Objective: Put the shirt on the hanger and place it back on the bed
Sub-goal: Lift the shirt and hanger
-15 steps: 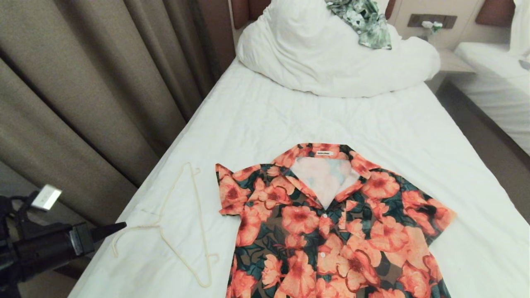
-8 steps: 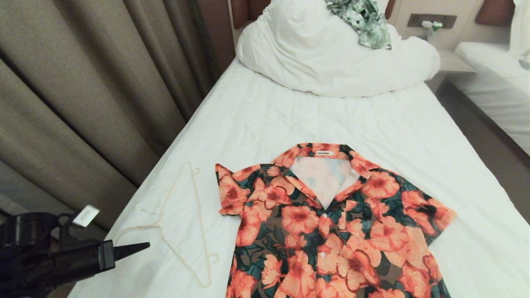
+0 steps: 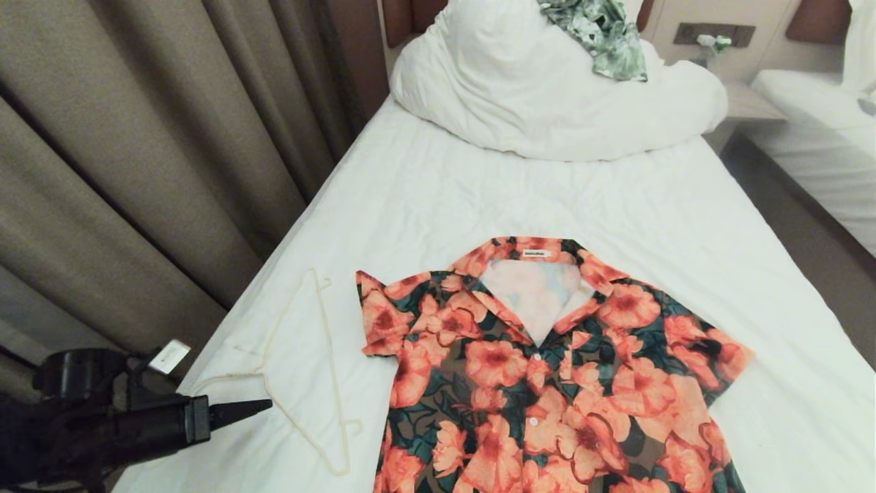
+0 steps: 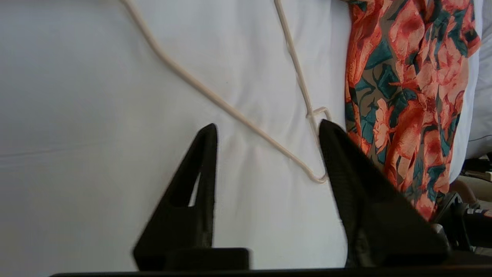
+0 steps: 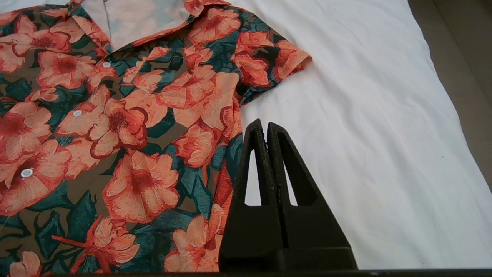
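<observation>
At the near left edge of the bed point(image 3: 479, 205), the left gripper point(image 4: 267, 129) has its jaws parted and empty, poised low over the sheet with one tip close to the lower corner of the hanger point(image 4: 230, 109). That spread seems meant to straddle the thin wire, which lies flat and gives little to pinch. The hanger lies just beside the left sleeve of the shirt point(image 3: 547, 370), its hook toward the bed's edge. The shirt is spread flat, front up, collar open toward the duvet point(image 3: 547, 103), which would let the hanger slide in at the neck. Its small white neck label point(image 3: 536, 253) carries writing too small to read. The right gripper point(image 5: 266, 129), jaws clenched on nothing, hangs over the shirt's right side.
</observation>
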Available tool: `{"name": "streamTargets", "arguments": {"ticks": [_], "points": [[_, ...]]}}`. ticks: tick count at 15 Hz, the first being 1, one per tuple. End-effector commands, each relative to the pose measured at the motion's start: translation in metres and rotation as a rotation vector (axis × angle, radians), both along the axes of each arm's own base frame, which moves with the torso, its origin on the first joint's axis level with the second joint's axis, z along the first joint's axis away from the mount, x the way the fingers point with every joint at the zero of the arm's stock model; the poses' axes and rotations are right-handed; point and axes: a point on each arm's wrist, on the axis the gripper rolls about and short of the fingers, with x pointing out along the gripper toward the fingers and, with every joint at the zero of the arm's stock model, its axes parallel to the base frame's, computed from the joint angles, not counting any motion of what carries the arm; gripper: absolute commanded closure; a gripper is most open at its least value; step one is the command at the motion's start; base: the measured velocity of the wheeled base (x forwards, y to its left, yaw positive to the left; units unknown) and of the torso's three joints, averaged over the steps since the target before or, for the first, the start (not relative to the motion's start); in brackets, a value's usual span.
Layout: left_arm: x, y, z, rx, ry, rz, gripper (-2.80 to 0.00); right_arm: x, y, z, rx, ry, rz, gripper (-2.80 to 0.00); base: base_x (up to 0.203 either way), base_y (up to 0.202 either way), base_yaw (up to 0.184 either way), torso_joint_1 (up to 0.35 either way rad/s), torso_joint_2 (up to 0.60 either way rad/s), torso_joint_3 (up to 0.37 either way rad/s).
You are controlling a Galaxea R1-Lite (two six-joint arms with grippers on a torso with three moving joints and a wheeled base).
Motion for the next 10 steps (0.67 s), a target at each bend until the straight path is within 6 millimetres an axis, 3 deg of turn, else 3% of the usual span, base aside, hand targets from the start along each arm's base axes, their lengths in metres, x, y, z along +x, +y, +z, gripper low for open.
{"name": "streamTargets", "arguments": {"ticks": [1,6,10], "points": [[0.003,-0.007,0.000,0.007,0.012,-0.010,-2.80,0.000,0.000,0.000,0.000,0.000,0.001,0.00,0.000,0.000,0.000,0.000,0.00,0.000],[0.017,-0.021,-0.006,0.014,0.066,-0.025,-2.80,0.000,0.000,0.000,0.000,0.001,0.001,0.00,0.000,0.000,0.000,0.000,0.00,0.000],[0.025,-0.021,-0.013,0.023,0.030,-0.031,-2.80,0.000,0.000,0.000,0.000,0.000,0.001,0.00,0.000,0.000,0.000,0.000,0.00,0.000]]}}
